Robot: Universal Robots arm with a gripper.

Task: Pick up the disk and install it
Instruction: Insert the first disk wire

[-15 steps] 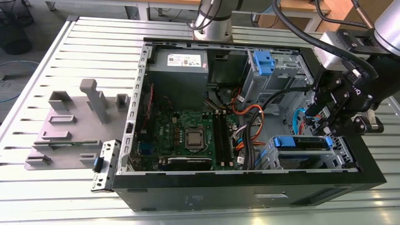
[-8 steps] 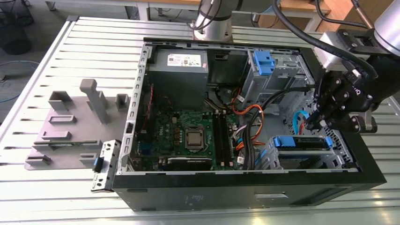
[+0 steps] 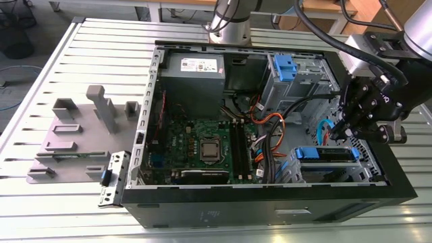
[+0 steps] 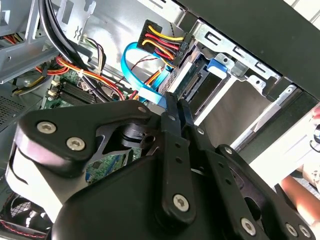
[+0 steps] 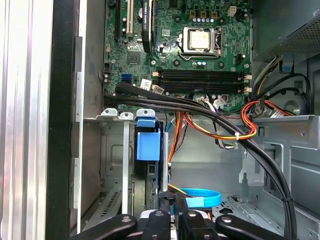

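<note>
The disk (image 3: 328, 155) sits in the lower drive cage of the open computer case (image 3: 270, 202), its blue carrier frame facing up. In the first wrist view its blue tab (image 5: 148, 142) stands out from the cage slot. In the second wrist view its connector end (image 4: 199, 84) shows beside the blue tab. My gripper (image 3: 339, 133) hangs inside the case just above and beside the cage. Its fingers are shut with nothing between them, and the fingertips (image 4: 172, 102) are close to the disk's connector end; I cannot tell whether they touch it.
Black, orange and blue cables (image 3: 270, 126) cross between the motherboard (image 3: 202, 147) and the cages. An upper cage holds a blue bracket (image 3: 285, 68). A grey fixture (image 3: 74, 136) lies on the slatted table at the exterior view's left. A hand (image 4: 305, 200) is outside the case.
</note>
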